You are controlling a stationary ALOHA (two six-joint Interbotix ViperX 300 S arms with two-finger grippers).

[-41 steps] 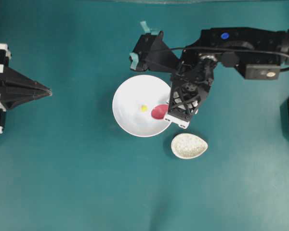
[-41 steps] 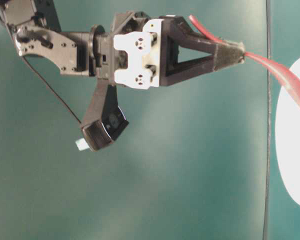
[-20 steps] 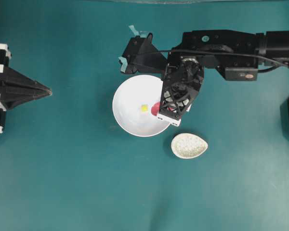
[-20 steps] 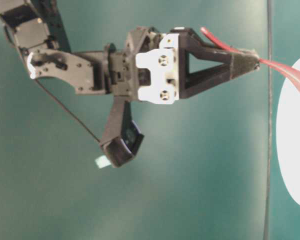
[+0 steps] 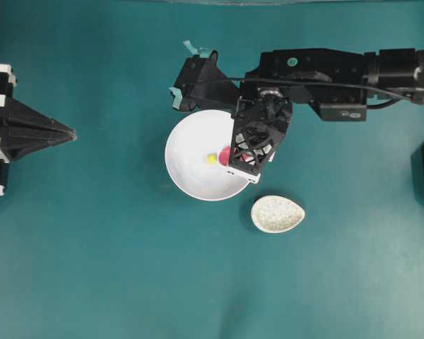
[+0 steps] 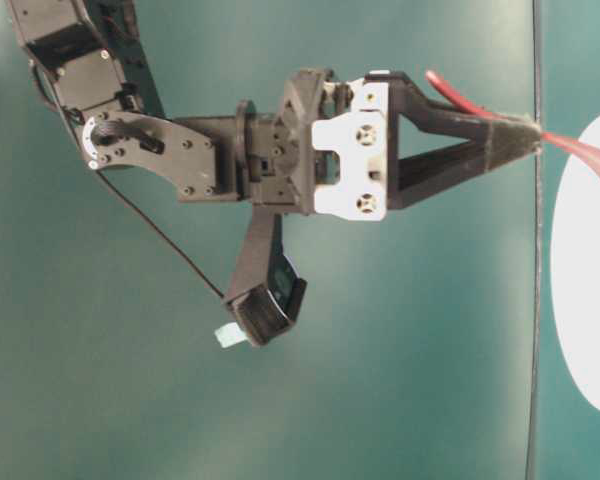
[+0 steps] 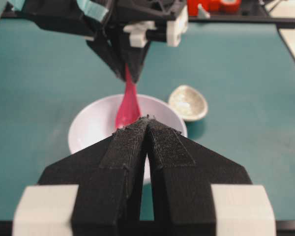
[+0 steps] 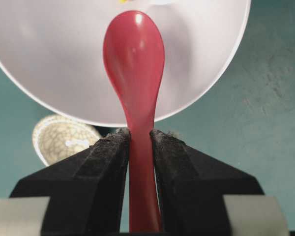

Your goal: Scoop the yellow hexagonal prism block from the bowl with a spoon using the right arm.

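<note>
The white bowl (image 5: 191, 178) stands mid-table with the tiny yellow hexagonal prism block (image 5: 212, 158) on its floor. My right gripper (image 8: 140, 135) is shut on the handle of the pink-red spoon (image 8: 135, 54), pads pressed on both sides. It hangs over the bowl's right half. The scoop (image 5: 226, 153) points into the bowl, just right of the block. In the right wrist view only a yellow sliver (image 8: 123, 1) of the block shows past the scoop's tip. At the far left my left gripper (image 5: 71, 133) rests shut and empty.
A small speckled cream teardrop dish (image 5: 277, 213) sits just right of and below the bowl. The right arm's links (image 5: 325, 67) span the upper right. Teal mat (image 5: 127, 268) lies all around.
The right arm has shifted slightly left over the bowl, bringing the spoon's scoop a little closer to the yellow block. The left gripper has not moved.
</note>
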